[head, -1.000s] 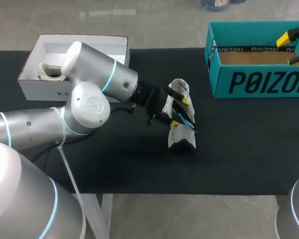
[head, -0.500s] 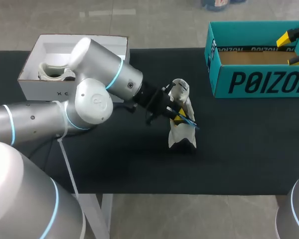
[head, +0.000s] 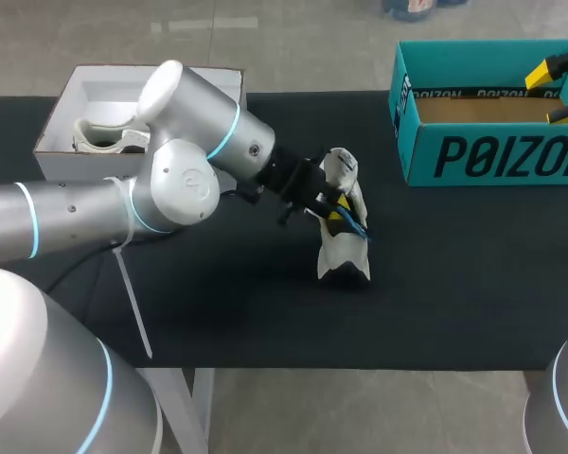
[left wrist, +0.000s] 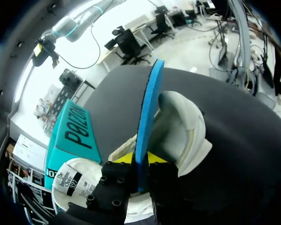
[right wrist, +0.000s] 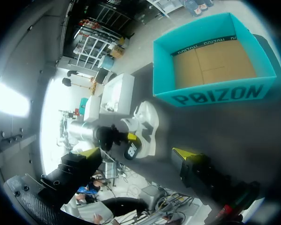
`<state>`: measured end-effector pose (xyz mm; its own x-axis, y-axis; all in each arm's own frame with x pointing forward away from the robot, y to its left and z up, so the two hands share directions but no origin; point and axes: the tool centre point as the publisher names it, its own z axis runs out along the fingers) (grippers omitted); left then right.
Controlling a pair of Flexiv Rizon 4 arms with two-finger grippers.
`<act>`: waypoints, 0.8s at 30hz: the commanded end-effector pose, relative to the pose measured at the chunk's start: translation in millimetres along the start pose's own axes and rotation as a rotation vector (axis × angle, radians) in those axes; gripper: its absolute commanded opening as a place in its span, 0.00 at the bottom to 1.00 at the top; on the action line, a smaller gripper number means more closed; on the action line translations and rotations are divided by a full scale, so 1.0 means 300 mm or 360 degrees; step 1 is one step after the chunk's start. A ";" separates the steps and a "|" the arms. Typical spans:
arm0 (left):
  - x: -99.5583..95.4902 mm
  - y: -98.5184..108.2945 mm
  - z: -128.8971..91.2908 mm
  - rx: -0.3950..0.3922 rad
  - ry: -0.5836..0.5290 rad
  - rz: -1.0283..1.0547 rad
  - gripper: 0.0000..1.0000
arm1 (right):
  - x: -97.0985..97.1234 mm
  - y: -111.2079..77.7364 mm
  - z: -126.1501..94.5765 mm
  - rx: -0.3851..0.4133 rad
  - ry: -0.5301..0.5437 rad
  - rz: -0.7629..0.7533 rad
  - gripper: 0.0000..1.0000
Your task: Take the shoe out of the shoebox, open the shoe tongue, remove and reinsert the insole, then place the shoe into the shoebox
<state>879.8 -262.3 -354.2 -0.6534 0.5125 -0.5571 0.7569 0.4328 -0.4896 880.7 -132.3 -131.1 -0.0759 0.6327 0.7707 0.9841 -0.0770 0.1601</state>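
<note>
Centre frame: the shoe stands out of its box on the black counter, my left pincer clamped tight on the edge of the blue insole at the shoe's mouth. Taking the shoe out looks done and the insole step is in hand, though I cannot tell whether it is coming out or going back. Upper right, the teal shoebox sits empty under my right pincer, spread wide and holding nothing.

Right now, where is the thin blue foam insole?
In the left wrist view, the blue insole stands edge-on, clamped in the left gripper, over the white shoe; in the head view, that is mid-table, left of the teal cardboard shoebox.
</note>
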 end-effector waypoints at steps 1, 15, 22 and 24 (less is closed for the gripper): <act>0.010 -0.051 -0.025 0.0036 -0.0045 0.0029 1.00 | 0.000 0.000 0.000 0.0001 -0.0004 0.0001 1.00; 0.028 -0.113 -0.033 0.0105 -0.0059 0.0084 0.00 | 0.000 0.000 0.000 0.0001 -0.0004 0.0001 1.00; 0.033 -0.073 -0.011 0.0081 -0.0029 0.0090 0.00 | 0.000 0.000 0.000 0.0001 -0.0004 0.0001 1.00; 0.034 -0.057 -0.004 0.0066 -0.0020 0.0092 0.00 | 0.000 0.000 0.000 0.0001 -0.0004 0.0001 1.00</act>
<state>854.5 -259.1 -346.9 -0.6094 0.5191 -0.5993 0.7923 0.3689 -0.4860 880.7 -132.3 -131.1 -0.0758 0.6327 0.7707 0.9841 -0.0771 0.1601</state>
